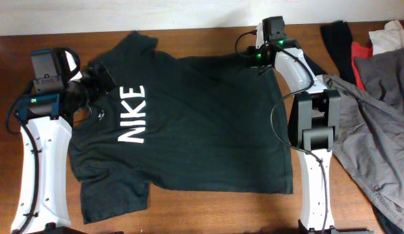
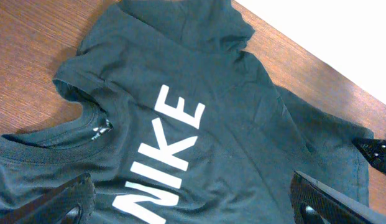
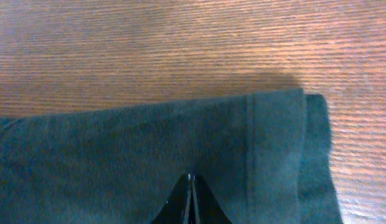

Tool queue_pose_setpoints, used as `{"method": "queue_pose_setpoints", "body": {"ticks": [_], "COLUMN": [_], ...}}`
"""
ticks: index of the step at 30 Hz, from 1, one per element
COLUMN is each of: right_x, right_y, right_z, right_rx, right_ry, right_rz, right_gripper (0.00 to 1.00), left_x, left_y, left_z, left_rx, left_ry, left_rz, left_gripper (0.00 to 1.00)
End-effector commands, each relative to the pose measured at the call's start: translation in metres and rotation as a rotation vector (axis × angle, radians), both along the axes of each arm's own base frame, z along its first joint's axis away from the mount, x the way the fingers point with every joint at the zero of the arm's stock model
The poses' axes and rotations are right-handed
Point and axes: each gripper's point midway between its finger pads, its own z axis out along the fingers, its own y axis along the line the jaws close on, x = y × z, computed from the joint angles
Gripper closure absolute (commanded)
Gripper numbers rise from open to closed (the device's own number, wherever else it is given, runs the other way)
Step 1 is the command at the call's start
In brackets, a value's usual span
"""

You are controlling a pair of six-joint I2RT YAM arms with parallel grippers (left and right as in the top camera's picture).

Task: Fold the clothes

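The clothes (image 1: 202, 123), a dark T-shirt spread flat mid-table (image 1: 208, 214) ready for folding, with the left gripper (image 2: 193, 202) gaping empty above the collar and the right gripper (image 3: 191, 186) closed at the far-edge hem corner, its grasp unclear.

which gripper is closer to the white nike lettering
Left. The left gripper hovers open by the collar, just beside the NIKE lettering; the right gripper is shut at the far hem corner of the shirt.

White "NIKE" on dark T-shirt (image 1: 208, 123)
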Motion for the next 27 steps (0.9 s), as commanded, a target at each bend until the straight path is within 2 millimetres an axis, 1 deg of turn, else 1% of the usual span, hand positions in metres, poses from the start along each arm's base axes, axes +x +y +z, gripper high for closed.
{"method": "queue_pose_setpoints", "body": {"ticks": [1,6,9,10,16,18,22,26,27], "right_x": [0.002,0.001,-0.002,-0.003,-0.003,0.0,0.007,0.011,0.013], "right_y": [0.004,-0.016,-0.034,-0.04,-0.069,-0.076,-0.089,-0.097,-0.096], "right_z": [-0.009,-0.023,-0.036,-0.043,-0.068,-0.069,-0.066,-0.063,-0.062], "right_rx": [-0.04,-0.136,-0.199,-0.215,-0.216,-0.214,-0.223,-0.219,-0.213], "right_ry": [-0.003,0.014,0.038,0.048,0.071,0.06,0.031,0.01,0.005], "right_rz": [0.002,-0.056,-0.098,-0.11,-0.155,-0.162,-0.191,-0.206,-0.204], "right_gripper": [0.96,0.96,0.96,0.96,0.96,0.96,0.96,0.96,0.96], "left_x": [0.003,0.003,0.003,0.003,0.003,0.003,0.003,0.003,0.003], "left_y": [0.0,0.0,0.0,0.0,0.0,0.0,0.0,0.0,0.0], "left_z": [0.006,0.006,0.006,0.006,0.006,0.006,0.006,0.006,0.006], "left_rx": [0.011,0.011,0.011,0.011,0.011,0.011,0.011,0.011,0.011], "left_ry": [-0.015,-0.015,-0.015,-0.015,-0.015,-0.015,-0.015,-0.015,-0.015], "left_rz": [-0.007,-0.007,-0.007,-0.007,-0.007,-0.007,-0.007,-0.007,-0.007], "left_gripper": [0.01,0.01,0.01,0.01,0.01,0.01,0.01,0.01,0.01]}}
